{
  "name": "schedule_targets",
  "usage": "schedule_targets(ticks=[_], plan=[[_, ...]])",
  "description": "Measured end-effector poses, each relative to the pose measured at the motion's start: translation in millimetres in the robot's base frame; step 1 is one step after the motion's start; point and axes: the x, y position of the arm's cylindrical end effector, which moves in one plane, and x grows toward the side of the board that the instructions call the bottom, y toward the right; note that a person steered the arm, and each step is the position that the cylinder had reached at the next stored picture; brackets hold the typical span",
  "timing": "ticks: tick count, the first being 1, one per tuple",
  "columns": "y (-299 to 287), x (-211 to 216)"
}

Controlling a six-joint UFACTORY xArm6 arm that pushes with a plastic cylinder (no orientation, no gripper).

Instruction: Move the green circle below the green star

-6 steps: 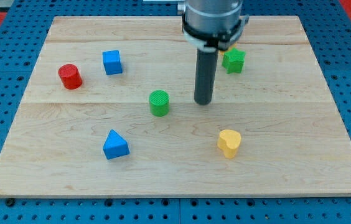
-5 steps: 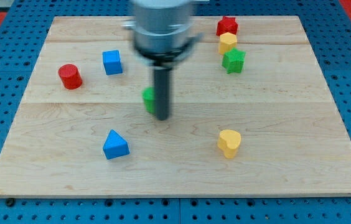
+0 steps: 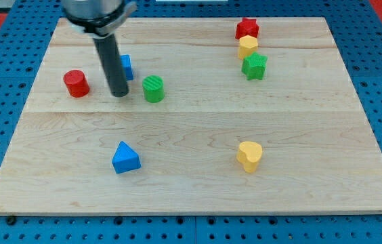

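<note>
Since my tip (image 3: 118,94) sits just to the view's left of the green circle (image 3: 153,89), w/ a small gap between them, a push toward the view's right looks like the next job, but lots can go wrong. No gripper on this arm, just a plain rod, so nothing gets held; blocks only get shoved. The green circle is near the middle-left of the wooden board (image 3: 191,183), and the green star (image 3: 254,66) is well apart from it, up at the view's right. The circle is round, so if my tip hits it off-centre it may roll or slip sideways & run away from the line I want. Push too high toward the view's top and the circle may bump the green star, and the star could knock the yellow block (image 3: 247,46) right above it, w/ the red star (image 3: 247,28) just past that. Push too low and it may drift toward the yellow heart (image 3: 249,156) near the view's bottom right. The blue cube (image 3: 126,66) is partly hid behind my rod, very close, so a swing back could nudge it. The red cylinder (image 3: 76,83) and blue triangle (image 3: 125,157) look safe, prob. out of the way.
</note>
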Motion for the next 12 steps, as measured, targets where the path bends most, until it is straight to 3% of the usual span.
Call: schedule_targets(ticks=[3, 4, 6, 7, 9, 10, 12], plan=[[132, 3], [100, 42], [136, 3], [185, 1], [155, 42], [192, 44], [208, 44]])
